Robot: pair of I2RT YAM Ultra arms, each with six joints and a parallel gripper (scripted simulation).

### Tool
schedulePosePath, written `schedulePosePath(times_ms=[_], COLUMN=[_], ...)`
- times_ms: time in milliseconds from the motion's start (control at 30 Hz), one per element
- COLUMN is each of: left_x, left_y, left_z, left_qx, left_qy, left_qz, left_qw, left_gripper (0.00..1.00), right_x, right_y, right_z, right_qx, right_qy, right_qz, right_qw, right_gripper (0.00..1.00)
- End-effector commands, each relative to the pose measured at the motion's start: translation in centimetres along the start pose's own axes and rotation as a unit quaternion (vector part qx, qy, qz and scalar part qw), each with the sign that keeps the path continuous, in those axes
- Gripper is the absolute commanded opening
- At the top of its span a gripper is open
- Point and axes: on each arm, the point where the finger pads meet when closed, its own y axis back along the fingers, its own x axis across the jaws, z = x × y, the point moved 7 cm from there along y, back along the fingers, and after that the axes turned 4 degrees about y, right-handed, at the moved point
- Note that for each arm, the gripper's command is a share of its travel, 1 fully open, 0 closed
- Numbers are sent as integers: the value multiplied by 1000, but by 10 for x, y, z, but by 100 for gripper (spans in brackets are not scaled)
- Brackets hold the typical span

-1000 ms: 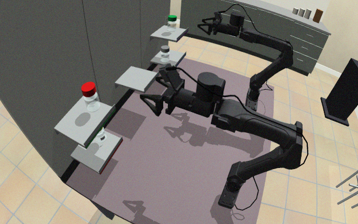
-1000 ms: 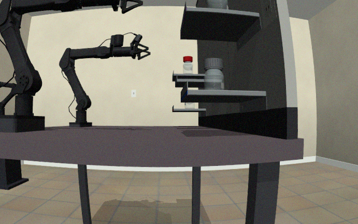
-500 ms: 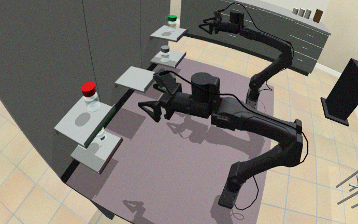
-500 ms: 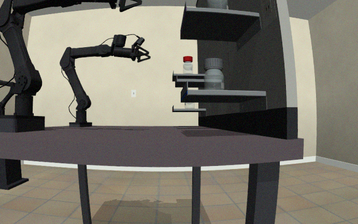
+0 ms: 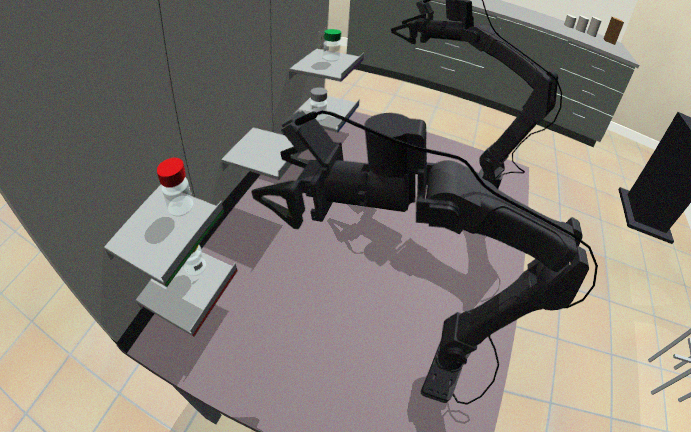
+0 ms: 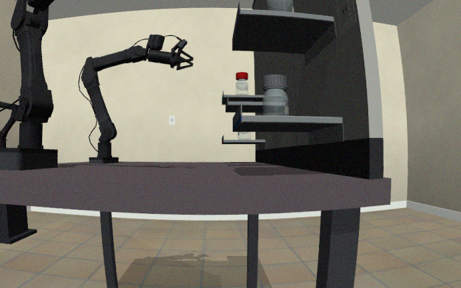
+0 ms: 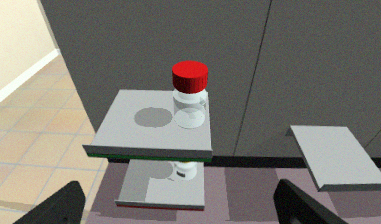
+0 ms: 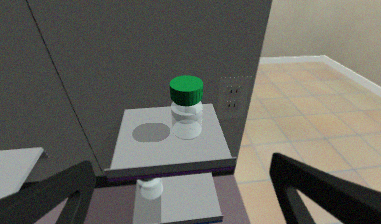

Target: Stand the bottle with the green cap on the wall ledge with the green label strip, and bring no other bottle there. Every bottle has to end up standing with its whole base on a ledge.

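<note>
The bottle with the green cap [image 5: 332,42] stands on the top far ledge [image 5: 326,64], which has a purple strip in the right wrist view [image 8: 173,137]. My right gripper [image 5: 406,29] is open and empty in the air, facing this bottle [image 8: 186,107] from a distance. The ledge with the green strip [image 5: 162,233] holds a red-capped bottle [image 5: 174,185]. My left gripper [image 5: 277,201] is open and empty, higher than that ledge [image 7: 153,130] and apart from the red-capped bottle [image 7: 190,95].
A grey-capped bottle [image 5: 318,99] stands on a ledge under the green-capped one. An empty ledge [image 5: 256,153] sits mid-wall. A red-strip ledge [image 5: 186,295] below the green-strip one holds a small bottle [image 5: 195,263]. The dark wall panel backs all ledges.
</note>
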Motion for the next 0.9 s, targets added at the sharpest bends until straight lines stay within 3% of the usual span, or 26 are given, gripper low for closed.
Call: schedulePosePath(times_ms=[0,700,733,867], left_x=[3,2,2,2], left_y=[5,7,7,7], left_z=[17,15,15,15], left_qx=[-14,-14,-14,-14], left_qy=[-8,-5,-5,-5], left_qz=[-1,1,1,1], left_qw=[1000,1000,1000,1000], left_gripper=[100,100,100,100], right_x=[-5,-8,-9,-11], right_y=[0,1,-1,-5], right_z=[2,6,9,11], right_qx=[26,18,14,-2], right_qy=[5,4,5,6], right_qz=[15,7,5,-1], right_qw=[1000,1000,1000,1000], right_gripper=[100,100,94,94])
